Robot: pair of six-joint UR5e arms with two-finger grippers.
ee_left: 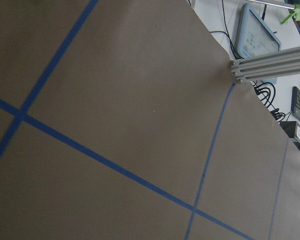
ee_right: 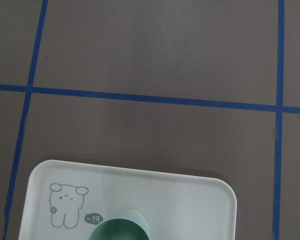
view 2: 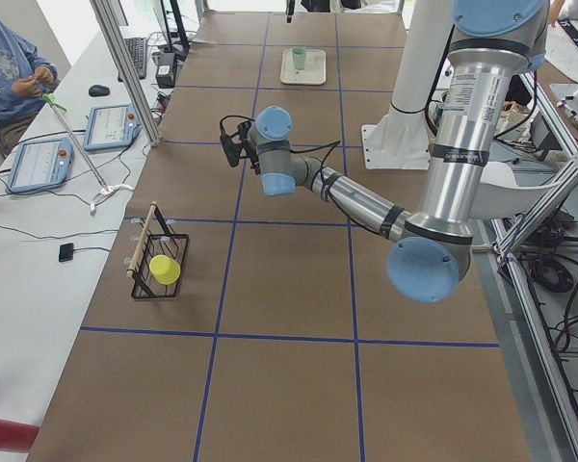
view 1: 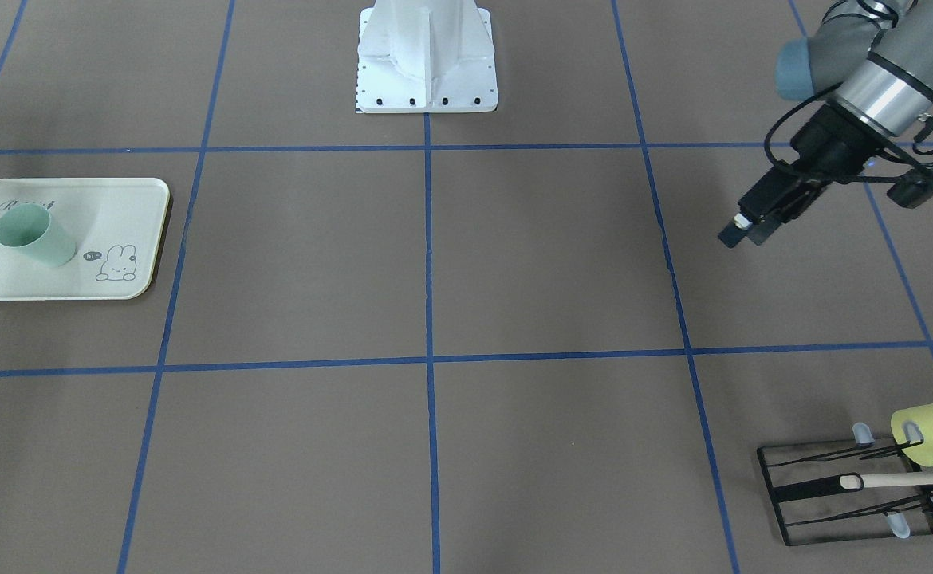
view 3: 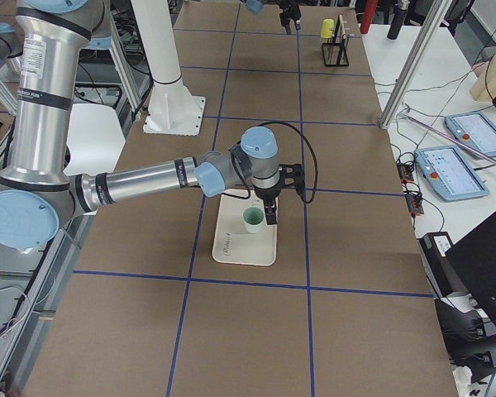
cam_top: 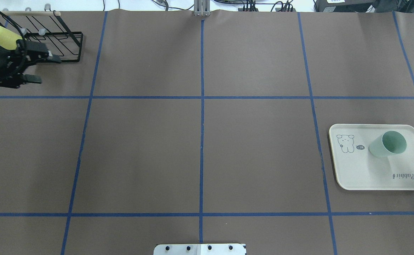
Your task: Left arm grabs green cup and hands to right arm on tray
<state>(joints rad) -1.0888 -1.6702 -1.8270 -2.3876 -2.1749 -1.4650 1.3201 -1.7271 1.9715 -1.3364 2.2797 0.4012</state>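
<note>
Cup first: the green cup (cam_top: 387,143) stands upright on the tray (cam_top: 362,173), mouth up, just beside the little bunny drawing. The tray lies flat on the brown desk (cam_top: 200,148), far over on the robot's right side.

The left gripper (cam_top: 51,71) is well apart from it, at the other end of the desk. It hangs in the air near the black wire rack (cam_top: 65,46), where a yellow-green cup (cam_top: 1,36) is kept. Its two fingers are spread apart and there is nothing between them.

The right gripper (view 3: 270,211) hangs high over the tray, just beside the green cup, in the side view. That view is too small to show its fingers, and its own camera shows mostly the desk, with the tray and the top of the cup at the bottom. So I cannot tell if it is spread or closed.

With the cup on the tray and neither gripper seen holding it, the job looks done, or nearly so.

I think the cup is very light and made of stiff plastic. It looks smooth, so it could slip. It is wider at the top than at the bottom, so a loose hold could let it slide down and out. A good place to hold it is across the side wall, about the middle, with a soft, even squeeze. It has no handle. It is empty, so a small bump could knock it over.
</note>
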